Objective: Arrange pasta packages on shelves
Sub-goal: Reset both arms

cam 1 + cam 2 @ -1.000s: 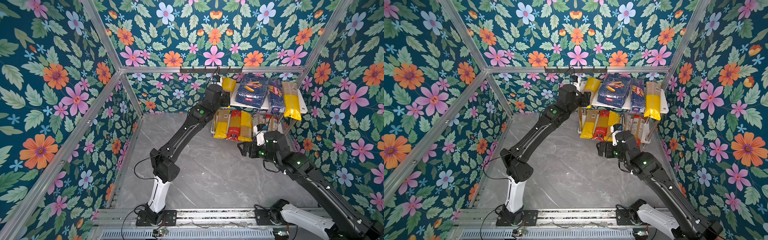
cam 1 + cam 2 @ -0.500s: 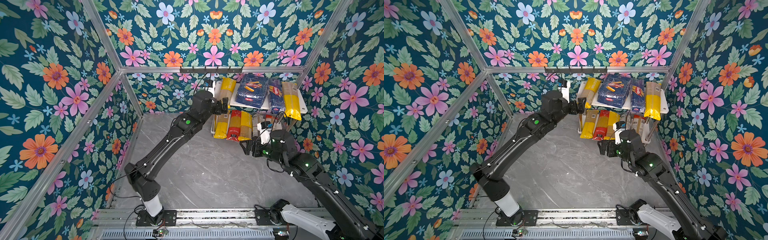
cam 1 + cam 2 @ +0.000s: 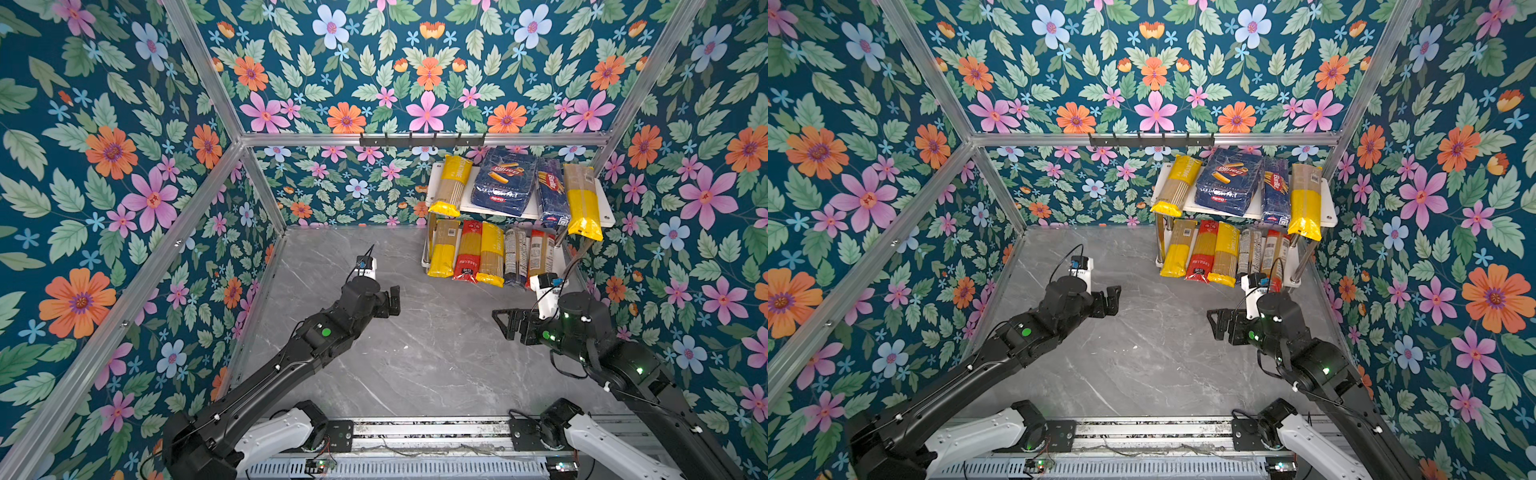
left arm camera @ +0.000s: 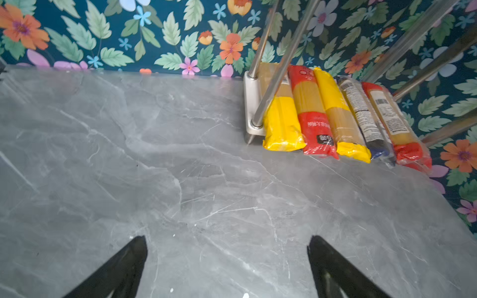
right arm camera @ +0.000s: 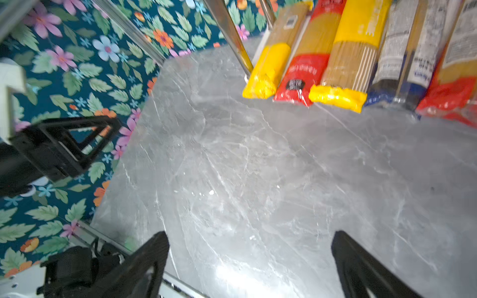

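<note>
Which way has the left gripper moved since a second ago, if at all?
Yes. The left gripper has pulled back from the top shelf toward the robot's base. It is now open over the table, clear of the shelf.

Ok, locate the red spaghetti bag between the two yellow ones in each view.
In a top view: red spaghetti bag, lower board, next to the end yellow bag.
In a top view: bag, same slot.
Left wrist: bag, beside it too.
Right wrist: bag, likewise.
Shared landmark: that end yellow bag.
</note>
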Motion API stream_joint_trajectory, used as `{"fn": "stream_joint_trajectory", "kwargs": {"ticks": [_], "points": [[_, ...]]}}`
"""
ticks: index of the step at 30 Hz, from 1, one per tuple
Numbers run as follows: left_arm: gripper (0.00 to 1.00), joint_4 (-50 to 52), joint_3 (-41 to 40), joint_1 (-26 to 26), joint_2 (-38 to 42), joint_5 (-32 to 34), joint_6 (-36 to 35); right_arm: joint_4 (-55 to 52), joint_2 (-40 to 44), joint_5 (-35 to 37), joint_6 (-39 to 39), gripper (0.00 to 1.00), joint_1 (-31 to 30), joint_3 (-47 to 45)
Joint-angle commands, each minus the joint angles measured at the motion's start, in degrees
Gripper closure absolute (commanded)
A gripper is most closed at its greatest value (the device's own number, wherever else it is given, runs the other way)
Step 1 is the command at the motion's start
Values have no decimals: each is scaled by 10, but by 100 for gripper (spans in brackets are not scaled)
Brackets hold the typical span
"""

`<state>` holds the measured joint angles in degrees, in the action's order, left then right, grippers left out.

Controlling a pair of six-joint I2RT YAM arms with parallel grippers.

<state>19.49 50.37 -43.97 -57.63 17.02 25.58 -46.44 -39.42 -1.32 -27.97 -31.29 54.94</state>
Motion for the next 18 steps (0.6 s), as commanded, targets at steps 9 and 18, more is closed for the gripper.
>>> {"fn": "stream_joint_trajectory", "kwargs": {"ticks": [9,18], "points": [[0,-9,-117,21,53,117,28,-32,14,100,-18,1,0,-79],[0,-88,-148,156,25,84,17,51,-57,187,-5,1,0,-118]]}}
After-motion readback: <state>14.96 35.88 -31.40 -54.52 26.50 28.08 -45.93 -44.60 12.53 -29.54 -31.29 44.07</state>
